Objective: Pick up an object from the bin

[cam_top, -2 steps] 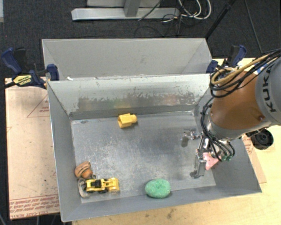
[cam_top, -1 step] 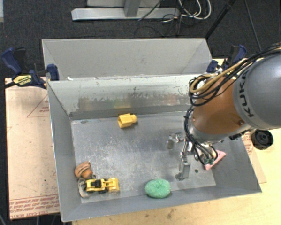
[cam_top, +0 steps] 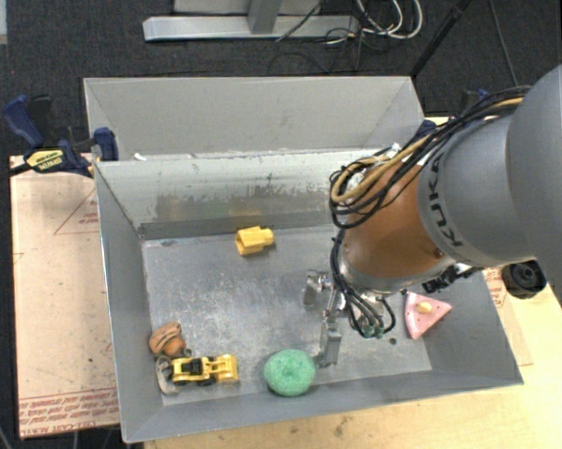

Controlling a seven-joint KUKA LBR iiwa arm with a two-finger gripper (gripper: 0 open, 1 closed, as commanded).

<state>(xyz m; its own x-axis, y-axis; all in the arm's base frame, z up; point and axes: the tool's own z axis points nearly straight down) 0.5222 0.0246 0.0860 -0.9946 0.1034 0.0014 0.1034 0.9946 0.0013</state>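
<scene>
- Nearest item: 1 round green foam-like ball [cam_top: 289, 372] lies on the bin floor close to the near wall, about midway along it.
- Left of it along the same wall, apart from it, 1 yellow plastic toy loader with black wheels [cam_top: 204, 369] stands in the near left corner.
- Touching or just behind the loader's left end sits 1 small brown rounded object [cam_top: 165, 339]; its kind cannot be told.
- The gripper [cam_top: 327, 346] hangs low over the floor, its tip just beside the upper right edge of the green ball. Contact with the ball cannot be confirmed. Whether the pincer is apart or together cannot be told, and nothing is seen clamped in it.
- Right of the gripper, beside the arm's cables, lies 1 pink triangular plastic piece with a yellow spot [cam_top: 425, 315], near the right wall.
- The grey metal bin [cam_top: 124, 274] has sloping walls and a scuffed floor.
- Farthest item: 1 small yellow plastic block [cam_top: 255, 240] rests at the foot of the far wall, well apart from everything else.
</scene>
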